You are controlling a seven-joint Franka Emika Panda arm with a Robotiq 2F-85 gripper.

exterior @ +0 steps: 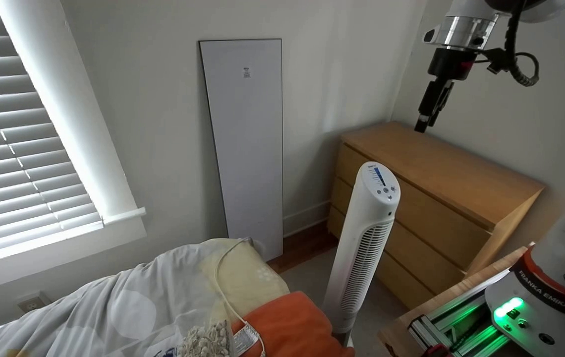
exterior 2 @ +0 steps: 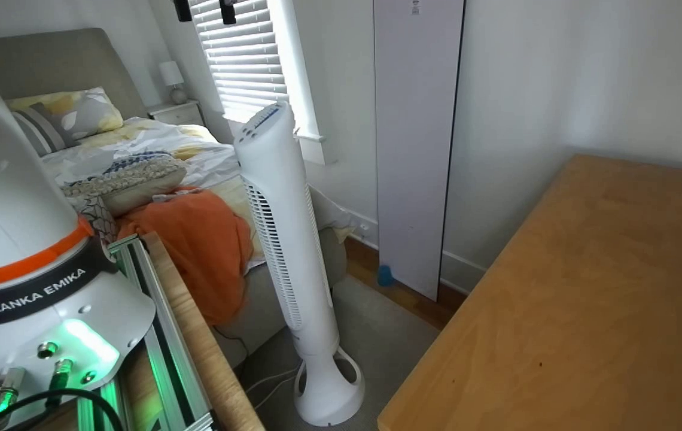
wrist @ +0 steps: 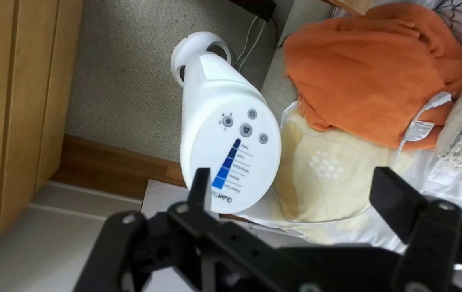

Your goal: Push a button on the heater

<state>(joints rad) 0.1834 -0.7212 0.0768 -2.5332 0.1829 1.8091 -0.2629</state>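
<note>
The heater (exterior: 362, 238) is a tall slim white tower standing on the floor. It shows whole in an exterior view (exterior 2: 284, 227), with a vented front and round foot. In the wrist view I look down on its white oval top (wrist: 198, 150), with a blue scale and several grey buttons (wrist: 246, 129) at the end away from the jaws. My gripper (wrist: 291, 182) is open and empty. One finger overlaps the edge of the heater's top in the picture; the other is over the bed. In both exterior views the gripper (exterior: 422, 124) (exterior 2: 205, 11) is higher than the heater's top, not touching it.
A wooden dresser (exterior: 441, 158) stands beside the heater. A flat white panel (exterior: 248, 139) leans on the wall. The bed with an orange blanket (exterior 2: 197, 245) is on the heater's other side. The robot base (exterior 2: 48, 311) sits on a wooden stand; cords lie near the heater's foot.
</note>
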